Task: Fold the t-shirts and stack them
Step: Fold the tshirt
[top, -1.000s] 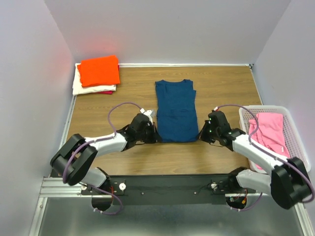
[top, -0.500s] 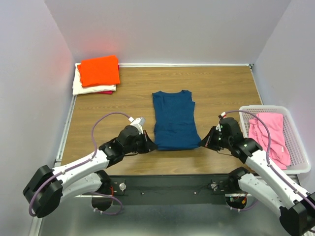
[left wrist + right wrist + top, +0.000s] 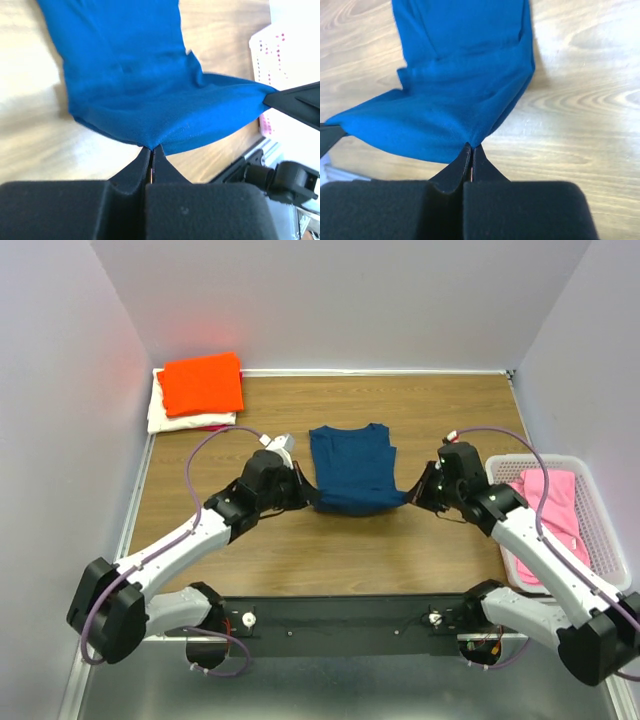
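Note:
A navy blue t-shirt [image 3: 352,465] lies in the middle of the wooden table, its near hem lifted off the wood and folded toward the collar. My left gripper [image 3: 312,500] is shut on the hem's left corner [image 3: 150,142]. My right gripper [image 3: 408,495] is shut on the hem's right corner [image 3: 472,140]. The hem hangs stretched between the two. At the back left sits a stack of folded t-shirts: orange [image 3: 202,383] on top, cream-white [image 3: 170,420] under it, a red edge [image 3: 214,428] at the bottom. A pink t-shirt [image 3: 548,515] lies in the basket.
A white plastic basket [image 3: 598,540] stands at the table's right edge, close to my right arm. Grey walls close in the left, back and right. The arms' black mounting rail [image 3: 350,618] runs along the near edge.
Both grippers have risen and moved away from me toward the collar, carrying the navy hem with them. The shirt now looks shorter. The stack and basket are unchanged.

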